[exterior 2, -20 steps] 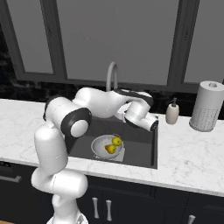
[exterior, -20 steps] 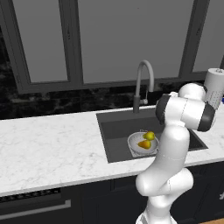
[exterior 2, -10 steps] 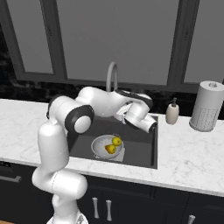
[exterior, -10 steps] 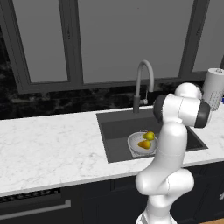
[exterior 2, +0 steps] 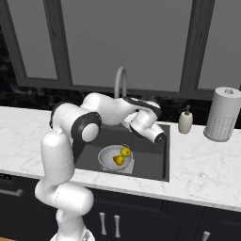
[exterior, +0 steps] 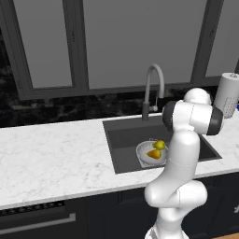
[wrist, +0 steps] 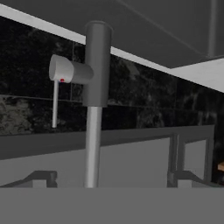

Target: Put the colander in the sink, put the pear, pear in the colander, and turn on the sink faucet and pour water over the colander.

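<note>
The colander (exterior 2: 114, 158) sits on the floor of the sink (exterior 2: 150, 162), toward its front, with both pears (exterior 2: 122, 156) lying inside it, touching or nearly so. In the left base view the same bowl (exterior: 150, 153) shows just left of the arm's upright link. So the first two parts of the task look done, and no stream of water shows under the spout; the step in hand, as I judge it, is turning on the sink faucet (exterior 2: 120, 81).

The gripper (exterior 2: 160, 138) hangs over the right part of the sink, beside the faucet's base, jaws spread wide and holding nothing. The hand view looks straight at the faucet's dark base (wrist: 96, 65), with its side lever (wrist: 63, 70) pointing out from it and a thin rod hanging below.

The next move likely calls for closing in on that lever and pushing it, with the spout aimed over the colander, which stands slightly off to one side on the sunken basin floor.
</note>
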Available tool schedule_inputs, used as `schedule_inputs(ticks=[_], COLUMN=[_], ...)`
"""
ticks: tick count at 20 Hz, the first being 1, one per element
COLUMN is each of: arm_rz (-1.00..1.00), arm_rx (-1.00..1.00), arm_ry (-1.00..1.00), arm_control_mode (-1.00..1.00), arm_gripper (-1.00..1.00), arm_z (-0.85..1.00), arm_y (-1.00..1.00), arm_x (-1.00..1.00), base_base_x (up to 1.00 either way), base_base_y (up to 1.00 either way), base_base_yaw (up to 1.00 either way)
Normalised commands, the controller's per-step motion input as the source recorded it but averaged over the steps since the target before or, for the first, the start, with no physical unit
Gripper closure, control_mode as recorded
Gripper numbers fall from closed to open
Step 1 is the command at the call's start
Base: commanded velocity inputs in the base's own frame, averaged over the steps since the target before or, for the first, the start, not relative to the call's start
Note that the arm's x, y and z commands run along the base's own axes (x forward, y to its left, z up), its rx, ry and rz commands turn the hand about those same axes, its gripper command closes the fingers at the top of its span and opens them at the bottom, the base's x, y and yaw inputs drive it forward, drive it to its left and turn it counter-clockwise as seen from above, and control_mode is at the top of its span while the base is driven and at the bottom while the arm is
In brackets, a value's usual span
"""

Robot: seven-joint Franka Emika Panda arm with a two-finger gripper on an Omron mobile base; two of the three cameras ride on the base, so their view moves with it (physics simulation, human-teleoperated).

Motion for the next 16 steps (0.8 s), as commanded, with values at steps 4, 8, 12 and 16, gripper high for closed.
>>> schedule_inputs(ticks=[4,8,12,16], arm_rz=[-0.07,-0.06,-0.04,-0.02], arm_rx=[0.00,0.00,0.00,0.00], arm_ry=[0.00,0.00,0.00,0.00], arm_control_mode=[-1.00,-1.00,-1.00,-1.00], arm_gripper=[-1.00,-1.00,-1.00,-1.00], arm_z=[0.00,0.00,-0.13,-0.19], arm_y=[0.13,0.06,0.00,0.00], arm_x=[0.23,0.23,0.28,0.28], base_base_x=[0.00,0.00,0.00,0.00], base_base_y=[0.00,0.00,0.00,0.00], base_base_yaw=[0.00,0.00,0.00,0.00])
